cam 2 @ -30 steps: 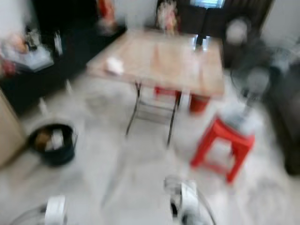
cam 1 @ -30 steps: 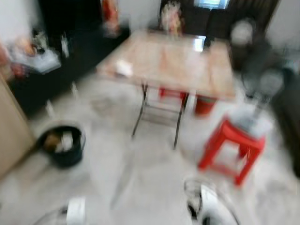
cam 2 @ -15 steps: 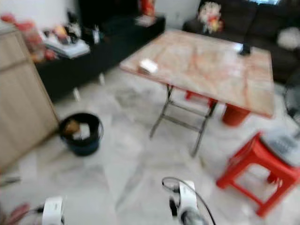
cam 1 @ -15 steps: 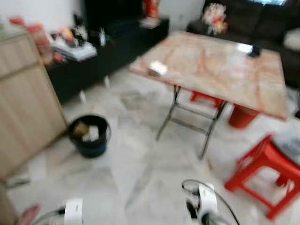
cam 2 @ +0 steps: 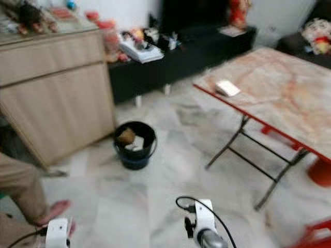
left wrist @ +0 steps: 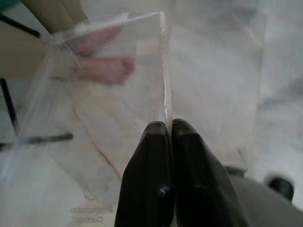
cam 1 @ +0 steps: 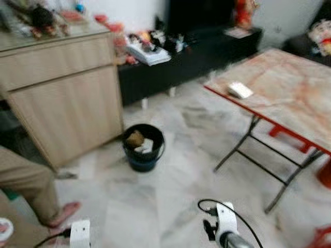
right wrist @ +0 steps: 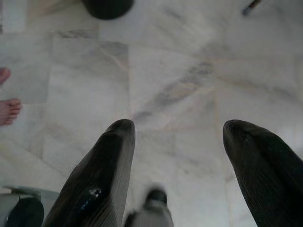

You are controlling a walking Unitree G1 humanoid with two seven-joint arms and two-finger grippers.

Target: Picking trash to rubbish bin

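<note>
A black rubbish bin (cam 1: pixel 144 148) stands on the marble floor beside a wooden cabinet, with brown and white trash inside. It lies ahead of me and a little to the left. My left gripper (left wrist: pixel 169 125) hangs low and is shut on the edge of a clear plastic wrapper (left wrist: pixel 118 71) that sticks up from its fingers. My right gripper (right wrist: pixel 177 127) hangs low over the floor, open, with nothing between its fingers; the bin's edge (right wrist: pixel 106 5) lies beyond it.
A person stands at my left: beige trouser leg (cam 1: pixel 23 181) and bare foot (cam 1: pixel 64 213). The wooden cabinet (cam 1: pixel 62 88) is at left, a black low bench (cam 1: pixel 207 51) at the back. A folding table (cam 1: pixel 289 98) with a white box (cam 1: pixel 240 90) is at right.
The camera has swung to the left: the bin has shifted toward the middle, the table and red stool have slid right, and the cabinet and person have come into view.
</note>
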